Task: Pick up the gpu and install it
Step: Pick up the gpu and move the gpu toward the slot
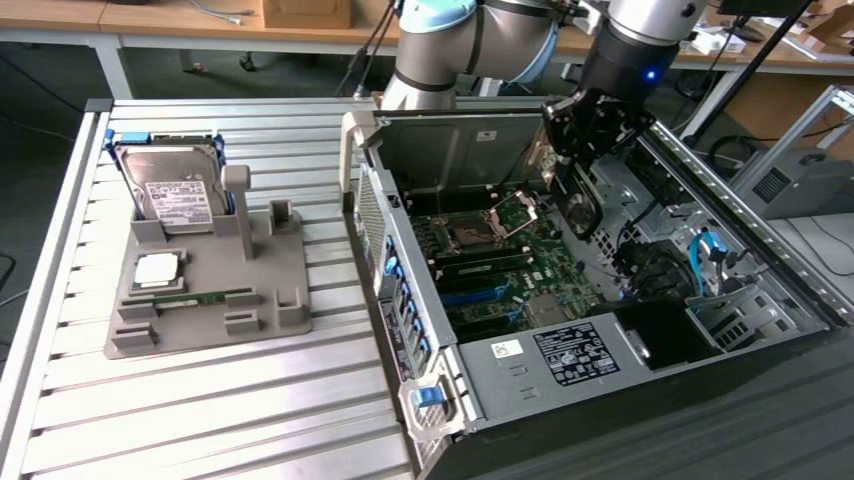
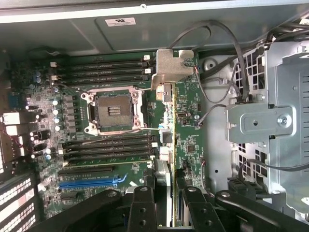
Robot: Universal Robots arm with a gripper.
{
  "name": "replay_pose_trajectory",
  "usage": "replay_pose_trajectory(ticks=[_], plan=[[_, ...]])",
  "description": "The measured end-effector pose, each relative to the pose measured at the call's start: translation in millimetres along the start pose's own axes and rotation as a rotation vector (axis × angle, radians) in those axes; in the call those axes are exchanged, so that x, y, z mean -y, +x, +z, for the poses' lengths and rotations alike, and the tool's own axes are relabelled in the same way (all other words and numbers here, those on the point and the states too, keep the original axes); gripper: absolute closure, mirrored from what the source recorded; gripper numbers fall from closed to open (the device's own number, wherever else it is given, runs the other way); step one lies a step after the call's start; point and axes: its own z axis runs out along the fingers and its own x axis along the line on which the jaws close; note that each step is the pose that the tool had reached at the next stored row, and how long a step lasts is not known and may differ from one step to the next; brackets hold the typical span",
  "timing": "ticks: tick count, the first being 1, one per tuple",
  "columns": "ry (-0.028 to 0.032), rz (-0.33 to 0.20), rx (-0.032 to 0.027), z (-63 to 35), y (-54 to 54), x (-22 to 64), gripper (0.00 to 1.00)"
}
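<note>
I have the gripper (image 1: pixel 582 205) down inside the open computer case (image 1: pixel 378 215), at about 1 o'clock in the exterior view, and its fingers (image 2: pixel 142 208) are clamped on the gpu (image 2: pixel 187 125). In the wrist view I see the card edge-on between the 2 fingers, its silver bracket (image 2: pixel 171 65) at the far end from the grip. The card hangs above the motherboard (image 1: pixel 514 270), just beside the empty CPU socket (image 2: pixel 113 112) and across the ends of the black memory slots (image 2: pixel 108 145); I cannot tell whether its lower edge touches anything. A blue slot (image 2: pixel 87 183) lies near the fingers on the socket's side. At 9 o'clock from the case, toward the exterior view's left, the gray tray (image 1: pixel 287 305) sits on the slatted table (image 1: pixel 200 420). The hard drive (image 1: pixel 174 195) stands upright at the tray's 12 o'clock end, with a square chip (image 1: pixel 158 268) and the green memory stick (image 1: pixel 200 297) lying flat at 6 o'clock from it
</note>
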Motion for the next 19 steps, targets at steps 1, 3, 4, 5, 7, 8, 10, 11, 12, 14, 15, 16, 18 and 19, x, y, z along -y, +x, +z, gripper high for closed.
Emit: replay_pose_trajectory(ticks=[1, 3, 4, 5, 7, 8, 10, 11, 12, 14, 15, 16, 18, 19], plan=[[0.0000, 0.000, 0.0000, 0.4, 0.0, 0.0, 0.73], [0.0000, 0.000, 0.0000, 1.4, 0.0, 0.1, 0.73], [0.0001, 0.000, 0.0000, 2.0, 0.0, 0.1, 0.73], [0.0001, 0.000, 0.0000, 2.6, 0.0, 0.1, 0.73], [0.0001, 0.000, 0.0000, 3.5, 0.1, 0.1, 0.73], [0.0001, 0.000, 0.0000, 4.0, 0.1, 0.2, 0.73], [0.0001, 0.000, 0.0000, 4.9, 0.1, 0.2, 0.73], [0.0001, 0.000, 0.0000, 5.4, 0.1, 0.2, 0.73], [0.0001, 0.000, 0.0000, 5.8, 0.1, 0.2, 0.73], [0.0000, 0.000, 0.0000, 6.7, 0.2, 0.2, 0.73], [0.0001, 0.000, 0.0000, 7.1, 0.2, 0.2, 0.73], [0.0000, 0.000, 0.0000, 7.7, 0.2, 0.2, 0.73], [0.0001, 0.000, 0.0000, 9.1, 0.2, 0.3, 0.73], [0.0001, 0.000, 0.0000, 9.6, 0.2, 0.3, 0.73]])
